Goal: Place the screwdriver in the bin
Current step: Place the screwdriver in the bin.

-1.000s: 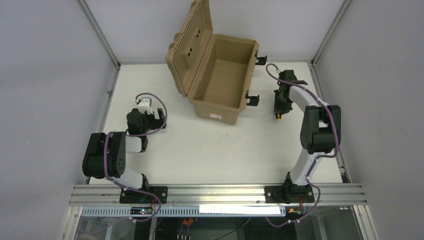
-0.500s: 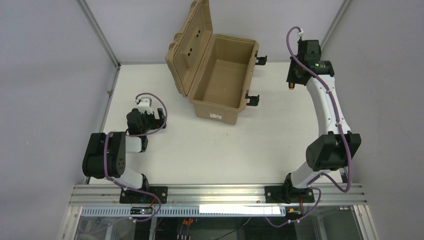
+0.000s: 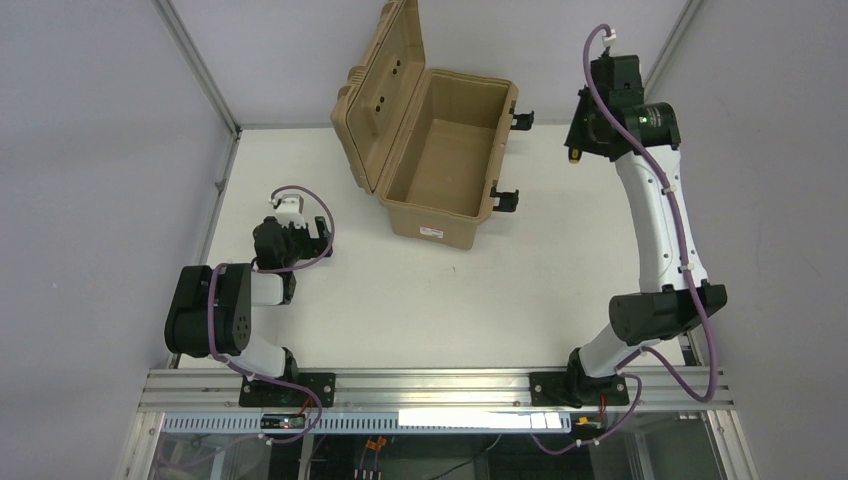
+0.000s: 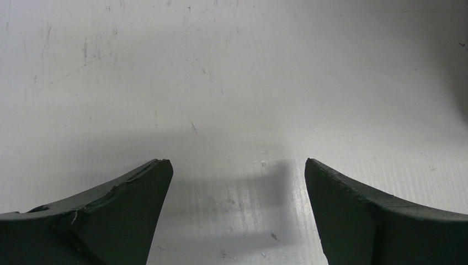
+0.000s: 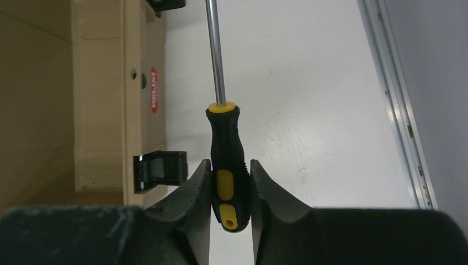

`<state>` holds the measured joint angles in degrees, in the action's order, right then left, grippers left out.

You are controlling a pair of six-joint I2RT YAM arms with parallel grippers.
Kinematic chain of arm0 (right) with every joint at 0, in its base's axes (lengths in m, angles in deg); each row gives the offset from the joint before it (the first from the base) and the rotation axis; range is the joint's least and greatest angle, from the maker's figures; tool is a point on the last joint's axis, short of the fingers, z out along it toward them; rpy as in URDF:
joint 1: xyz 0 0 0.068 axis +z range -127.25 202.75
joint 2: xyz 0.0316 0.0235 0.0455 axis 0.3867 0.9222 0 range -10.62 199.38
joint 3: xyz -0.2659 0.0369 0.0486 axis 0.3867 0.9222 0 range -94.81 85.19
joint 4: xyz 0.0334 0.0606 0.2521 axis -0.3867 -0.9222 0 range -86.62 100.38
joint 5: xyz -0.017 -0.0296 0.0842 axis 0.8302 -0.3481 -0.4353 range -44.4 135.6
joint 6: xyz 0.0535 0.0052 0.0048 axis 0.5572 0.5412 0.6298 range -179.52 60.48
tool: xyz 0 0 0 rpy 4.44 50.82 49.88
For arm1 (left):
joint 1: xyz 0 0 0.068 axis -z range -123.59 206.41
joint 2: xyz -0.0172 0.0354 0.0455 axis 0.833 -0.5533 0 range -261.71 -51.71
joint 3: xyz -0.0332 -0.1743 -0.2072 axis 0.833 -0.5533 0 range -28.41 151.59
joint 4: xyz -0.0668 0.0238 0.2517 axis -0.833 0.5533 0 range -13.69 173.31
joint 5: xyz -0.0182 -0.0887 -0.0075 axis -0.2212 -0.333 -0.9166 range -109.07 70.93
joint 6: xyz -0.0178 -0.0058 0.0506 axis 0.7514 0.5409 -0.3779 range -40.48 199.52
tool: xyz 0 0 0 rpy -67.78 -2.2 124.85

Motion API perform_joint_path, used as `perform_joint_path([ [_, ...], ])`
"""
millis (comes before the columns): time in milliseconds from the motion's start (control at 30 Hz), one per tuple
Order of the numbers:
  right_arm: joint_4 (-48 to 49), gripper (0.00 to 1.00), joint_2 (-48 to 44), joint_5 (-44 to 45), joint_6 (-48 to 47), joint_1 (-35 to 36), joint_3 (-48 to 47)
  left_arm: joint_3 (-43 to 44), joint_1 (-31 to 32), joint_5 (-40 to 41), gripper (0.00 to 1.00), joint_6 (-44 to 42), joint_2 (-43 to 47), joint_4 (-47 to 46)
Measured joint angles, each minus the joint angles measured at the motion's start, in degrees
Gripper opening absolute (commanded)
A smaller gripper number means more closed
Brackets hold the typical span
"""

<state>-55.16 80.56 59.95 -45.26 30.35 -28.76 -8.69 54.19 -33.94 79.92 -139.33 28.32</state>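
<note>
White table [image 3: 420,300], grey walls [image 3: 100,150]

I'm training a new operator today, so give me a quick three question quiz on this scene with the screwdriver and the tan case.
1. True or false: the lid of the bin is shut.
2. Fill in: the left gripper has its jaws ____ over the bare table.
3. What holds the screwdriver by its handle? A: the left gripper. B: the right gripper. C: nothing, it lies on the table.

Key: 1 false; 2 open; 3 B.
</note>
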Motion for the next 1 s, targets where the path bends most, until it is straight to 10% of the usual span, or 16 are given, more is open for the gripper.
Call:
perform_joint_path([
  [1000, 2.3, 0.00, 23.7, 12.3, 10.3, 28.8, -16.2, 0.0, 0.0, 0.0, 0.99, 0.0, 0.0, 0.0],
])
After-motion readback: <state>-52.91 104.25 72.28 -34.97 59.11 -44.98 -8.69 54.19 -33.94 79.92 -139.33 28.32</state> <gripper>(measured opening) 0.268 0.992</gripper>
